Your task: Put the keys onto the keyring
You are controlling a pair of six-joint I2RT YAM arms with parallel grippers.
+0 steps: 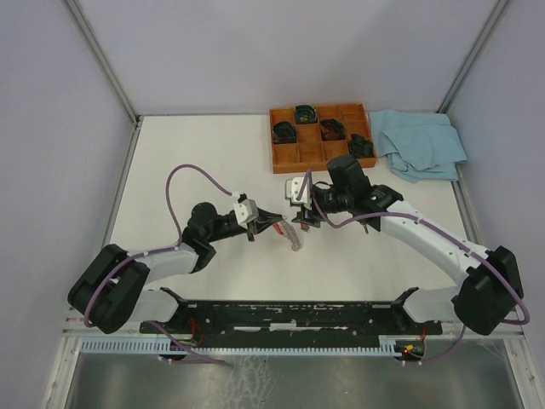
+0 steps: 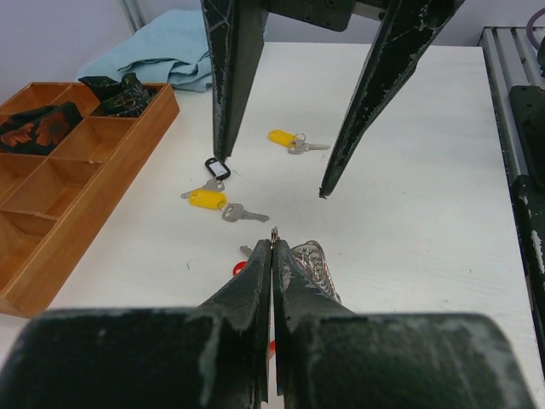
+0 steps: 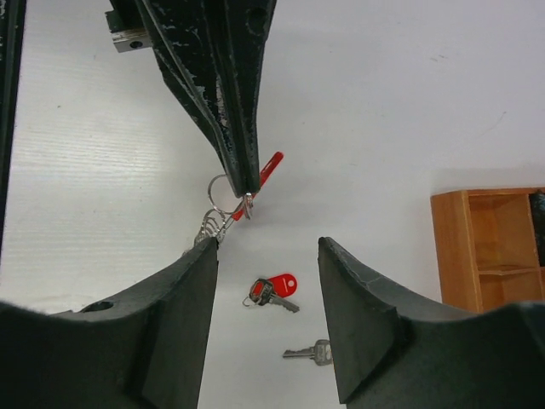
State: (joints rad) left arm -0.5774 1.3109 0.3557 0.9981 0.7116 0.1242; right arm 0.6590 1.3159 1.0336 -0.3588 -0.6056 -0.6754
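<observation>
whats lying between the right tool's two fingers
A silver key with a red plastic cap and, nearer the camera, an uncapped silver key, on the white table; seen in the right wrist view.

Pale lilac walls (image 1: pixel 281 51) close in a white table (image 1: pixel 196 145) on three sides, with grey metal posts (image 1: pixel 100 58) at its far corners.
</observation>
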